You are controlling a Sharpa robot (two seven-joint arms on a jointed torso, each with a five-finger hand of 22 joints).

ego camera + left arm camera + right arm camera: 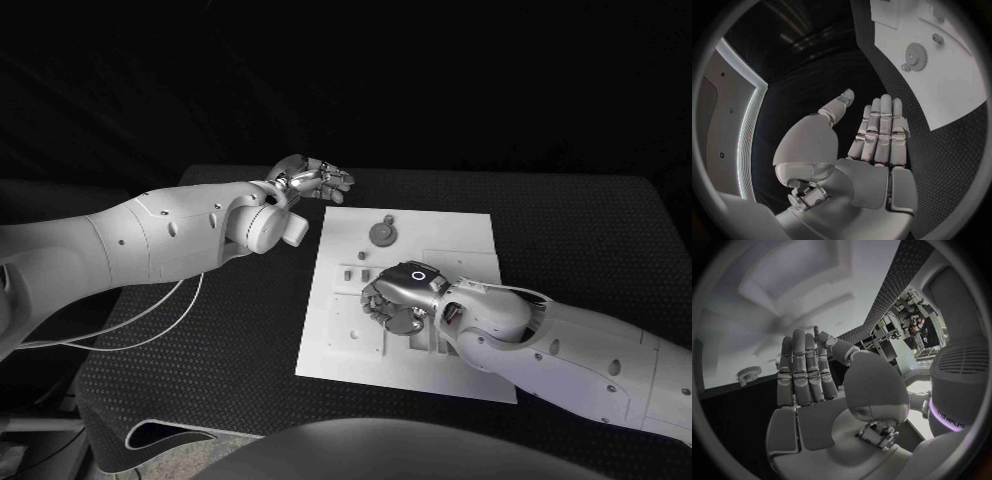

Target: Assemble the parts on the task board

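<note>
A: What stands at the left of the black table (188,390)?

B: The left arm (130,245) reaches in from the left. Its left hand (307,180) hovers over the table just beyond the far left corner of the white board (346,350). In the left wrist view the fingers (879,130) lie straight and side by side, thumb apart, palm bare; the hand holds nothing.

A: And in the middle?

B: The board lies flat on the table. A toothed wheel (382,232) sits near its far edge, apart from both hands; the left wrist view shows the same wheel (916,52) with a small knob beside it. Smaller pieces and slots lie nearer the board's centre, too small to tell apart.

A: And to the right?

B: The right arm (577,360) comes in from the lower right. Its right hand (401,296) is over the board's centre, back upward. In the right wrist view its fingers (804,367) are straight and close together, a small part held between them and the thumb. Whether the fingertips touch the board cannot be told.
</note>
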